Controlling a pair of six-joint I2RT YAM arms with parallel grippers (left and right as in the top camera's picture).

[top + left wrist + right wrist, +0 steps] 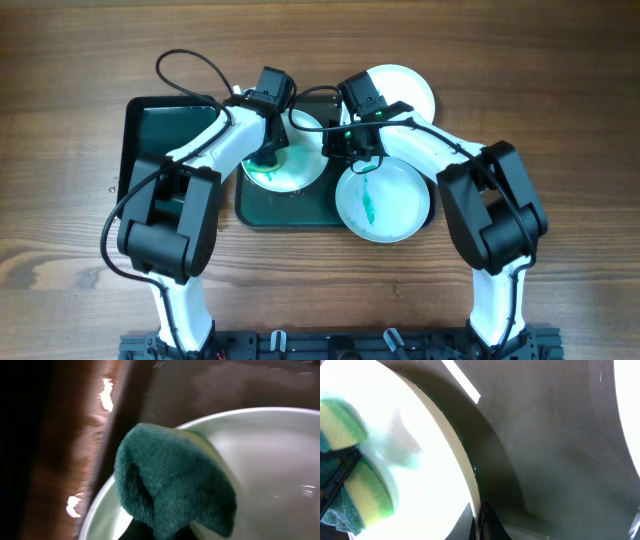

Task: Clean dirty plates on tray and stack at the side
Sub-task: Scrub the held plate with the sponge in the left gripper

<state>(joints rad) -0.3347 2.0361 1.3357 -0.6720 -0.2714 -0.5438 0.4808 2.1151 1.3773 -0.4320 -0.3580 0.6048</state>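
Note:
A white plate [292,172] with teal-green smears lies on the dark green tray [290,212]. My left gripper [268,155] is shut on a green and yellow sponge [172,485] and presses it onto this plate [265,460]. My right gripper [338,145] is shut on the same plate's right rim [470,475], one finger on each side; the sponge also shows at the left of the right wrist view [355,495]. A white plate [385,200] with a teal streak lies at the front right. A clean white plate [408,90] lies at the back right.
A second dark tray [165,135] lies to the left, partly under my left arm. A black cable [185,70] loops over its back edge. Brown wood-grain tabletop [560,100] surrounds everything.

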